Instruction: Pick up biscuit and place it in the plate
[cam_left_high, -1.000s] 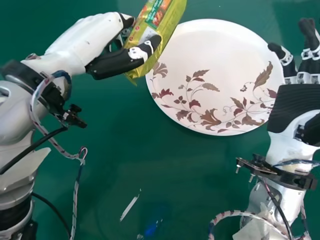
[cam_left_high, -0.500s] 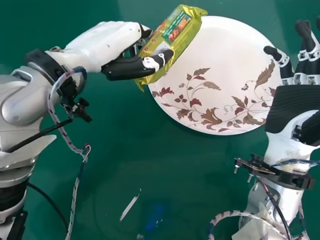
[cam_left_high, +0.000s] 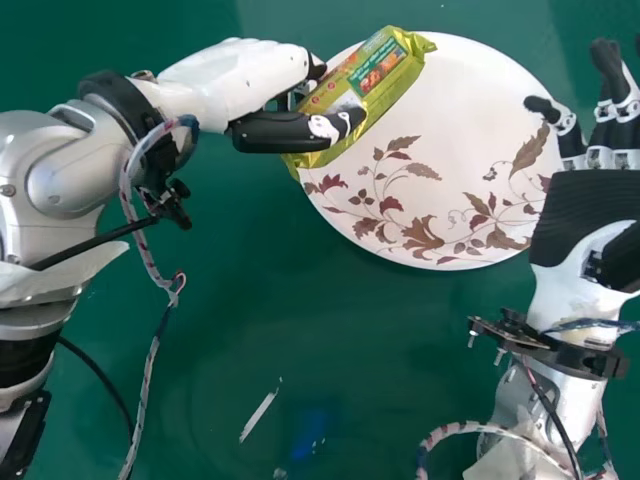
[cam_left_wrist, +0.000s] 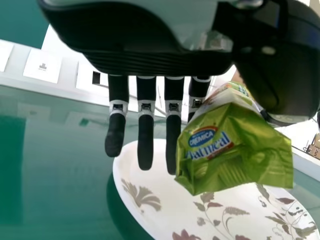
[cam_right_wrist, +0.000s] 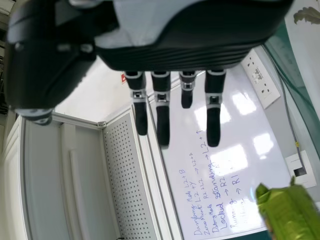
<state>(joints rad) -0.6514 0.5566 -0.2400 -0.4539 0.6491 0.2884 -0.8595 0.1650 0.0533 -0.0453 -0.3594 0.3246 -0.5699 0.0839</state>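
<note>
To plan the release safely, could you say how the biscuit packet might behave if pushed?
The biscuit packet looks glossy, so it may be slippery. Its crinkled wrapper end would probably crumple. Held by the left hand, its long body looks straight, suggesting a stiff middle.

The head view looks from above, forward and down, on the green table (cam_left_high: 230, 350), and it is far enough to take in the whole plate (cam_left_high: 470, 90) with the left hand (cam_left_high: 280, 131) and the right hand (cam_left_high: 590, 215). The left wrist view is taken very near its hand and looks low across the table to the white ledge (cam_left_wrist: 62, 72) on the far side, while the right wrist view, equally near its own hand, faces a whiteboard (cam_right_wrist: 200, 175), which appears tilted. The head view and the left wrist view share the plate and the biscuit pack (cam_left_high: 385, 70).
</note>
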